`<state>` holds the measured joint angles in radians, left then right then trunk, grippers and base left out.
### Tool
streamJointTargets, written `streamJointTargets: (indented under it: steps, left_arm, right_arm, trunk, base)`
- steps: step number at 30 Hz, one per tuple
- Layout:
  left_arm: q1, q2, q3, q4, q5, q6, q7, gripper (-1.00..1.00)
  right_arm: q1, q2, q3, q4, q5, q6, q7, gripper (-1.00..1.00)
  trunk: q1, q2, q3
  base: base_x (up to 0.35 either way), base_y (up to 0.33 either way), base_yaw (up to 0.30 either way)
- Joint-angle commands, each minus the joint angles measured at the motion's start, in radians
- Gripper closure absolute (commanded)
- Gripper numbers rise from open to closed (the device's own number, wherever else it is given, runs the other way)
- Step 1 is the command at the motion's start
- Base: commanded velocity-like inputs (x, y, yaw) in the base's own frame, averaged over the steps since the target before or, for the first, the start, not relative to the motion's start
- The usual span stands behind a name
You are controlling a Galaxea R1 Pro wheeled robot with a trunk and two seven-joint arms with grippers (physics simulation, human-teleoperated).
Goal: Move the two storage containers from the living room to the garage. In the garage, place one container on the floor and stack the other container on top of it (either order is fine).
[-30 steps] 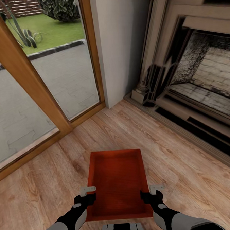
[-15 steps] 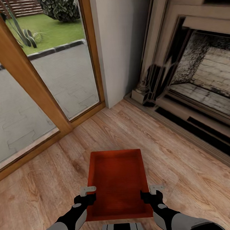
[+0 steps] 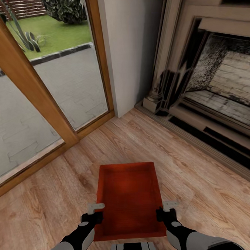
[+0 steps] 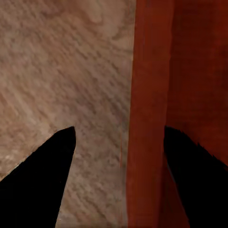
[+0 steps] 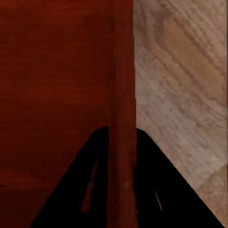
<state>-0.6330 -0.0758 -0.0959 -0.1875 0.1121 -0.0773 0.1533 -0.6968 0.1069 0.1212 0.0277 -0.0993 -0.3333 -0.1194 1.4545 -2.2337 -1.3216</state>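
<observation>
item: one storage container [image 3: 128, 198], red-orange, open-topped, rectangular, empty; it sat low over the wood-plank floor [image 3: 203, 194] of the living room, directly ahead of the robot, long axis running away from the trunk, whether resting or just lifted could not be told. a brick fireplace [image 3: 218, 86] stood to the right and a glazed door [image 3: 45, 89] with a wooden frame to the left. left gripper [image 3: 96, 214]: positioned at the container's left long wall near the close end; in the left wrist view its fingers [image 4: 42, 180] stood spread, one outside over the planks, one inside the bin, the wall between them and not yet pinched. right gripper [image 3: 164, 212]: astride the opposite wall at a matching spot; in the right wrist view its fingers [image 5: 152, 190] were pressed onto the rim from both sides. judged purpose: a two-handed, balanced hold on opposing walls, so the bin would stay level when carried to the garage. remaining: left grip to close; transport and stacking outstanding.
</observation>
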Motion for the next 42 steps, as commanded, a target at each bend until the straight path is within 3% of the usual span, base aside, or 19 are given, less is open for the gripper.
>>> streamJointTargets:
  steps: [1, 21, 42]
  left_arm:
    - [-0.001, 0.0, -0.009, 0.0, 0.011, -0.004, 0.005, 1.0]
    - [-0.001, 0.001, -0.008, -0.005, 0.012, -0.006, 0.005, 1.0]
    - [-0.001, 0.002, -0.007, -0.005, 0.012, -0.006, 0.005, 1.0]
  right_arm:
    - [-0.001, 0.0, 0.008, 0.003, -0.011, -0.006, -0.002, 1.0]
    - [-0.001, 0.0, 0.008, 0.003, -0.011, -0.007, -0.002, 1.0]
    - [-0.001, 0.0, 0.008, 0.003, -0.011, -0.007, -0.002, 1.0]
  trunk:
    - [0.0, 0.0, -0.001]
    - [0.0, 0.0, -0.001]
    - [-0.081, 0.147, 0.065]
  base:
    - [0.0, 0.0, 0.0]
    - [0.0, 0.0, 0.0]
    - [0.0, 0.0, 0.0]
